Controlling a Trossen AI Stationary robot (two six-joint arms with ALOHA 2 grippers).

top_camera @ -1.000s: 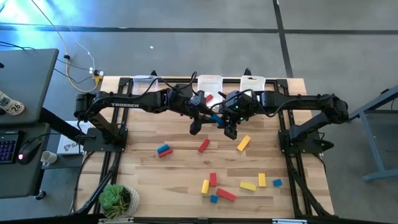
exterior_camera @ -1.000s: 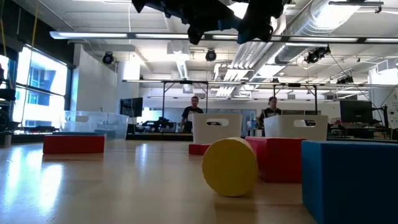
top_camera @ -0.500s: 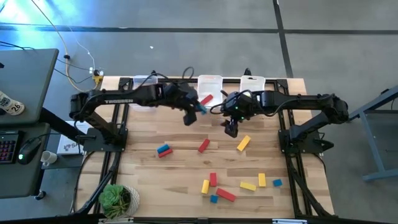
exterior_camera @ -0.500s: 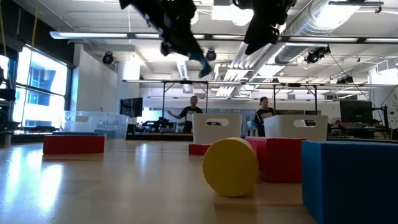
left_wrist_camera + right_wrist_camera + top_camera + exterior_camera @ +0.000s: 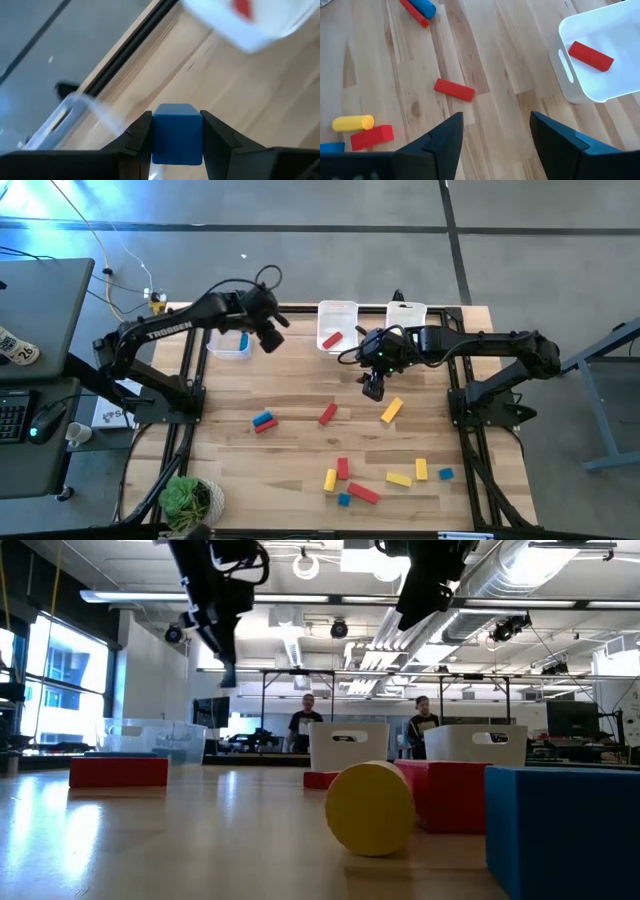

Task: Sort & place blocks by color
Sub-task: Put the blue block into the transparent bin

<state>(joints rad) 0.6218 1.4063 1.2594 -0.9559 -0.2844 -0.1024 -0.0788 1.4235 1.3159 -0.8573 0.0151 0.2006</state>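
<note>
Nearest on the bench (image 5: 300, 470), many blocks (image 5: 362, 478) are still waiting loose. Farther back, the right tool (image 5: 372, 388) is hanging open and empty, having just let go. The blue block (image 5: 177, 132) was passed across. Now the left tool (image 5: 270, 339) is pinching it tight and has swung back to the far left bin (image 5: 228, 350). The left arm is reaching out, tool tipped down, so blue is almost sorted.
</note>
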